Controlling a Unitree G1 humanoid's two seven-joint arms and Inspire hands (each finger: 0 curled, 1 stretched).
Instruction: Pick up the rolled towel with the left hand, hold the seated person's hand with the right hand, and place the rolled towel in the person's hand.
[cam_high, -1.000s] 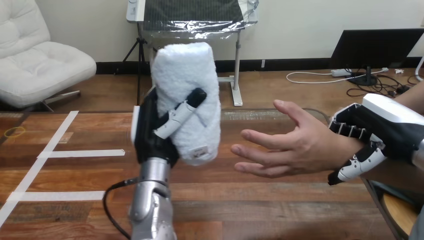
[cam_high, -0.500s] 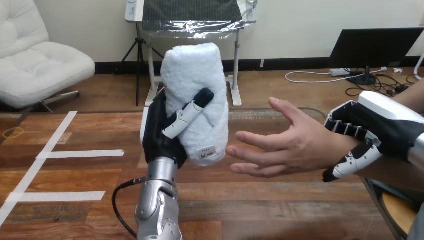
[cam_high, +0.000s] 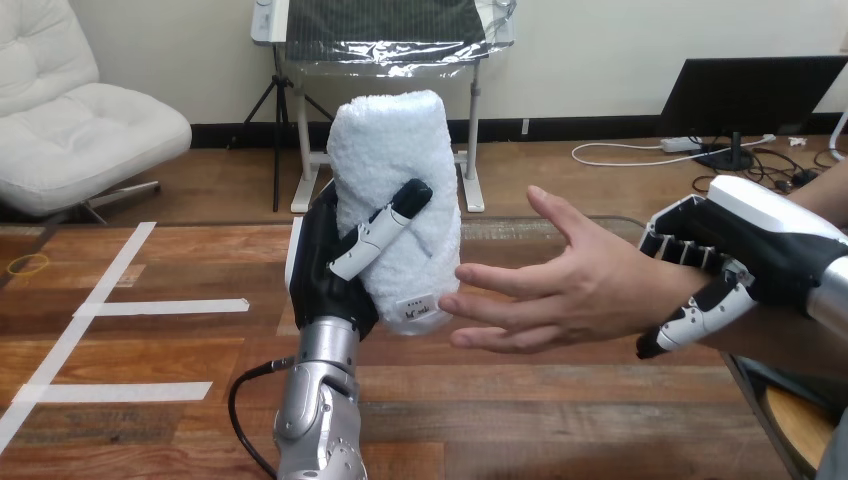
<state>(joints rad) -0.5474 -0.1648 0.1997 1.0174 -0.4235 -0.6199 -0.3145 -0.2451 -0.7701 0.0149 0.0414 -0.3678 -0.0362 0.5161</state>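
above the table (cam_high: 150, 350), left hand (cam_high: 330, 270) fingers clamp the upright rolled towel (cam_high: 395, 170). at the right, right hand (cam_high: 745, 255) fingers curl round the person's wrist (cam_high: 672, 288).

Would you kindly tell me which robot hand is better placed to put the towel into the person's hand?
Left: the left hand grips the rolled towel upright, next to the person's hand, whose palm is open. The right hand is curled round the person's wrist.

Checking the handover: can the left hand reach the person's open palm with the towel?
Probably yes: the left hand holds the rolled towel close beside the person's hand, palm open, nothing between them.
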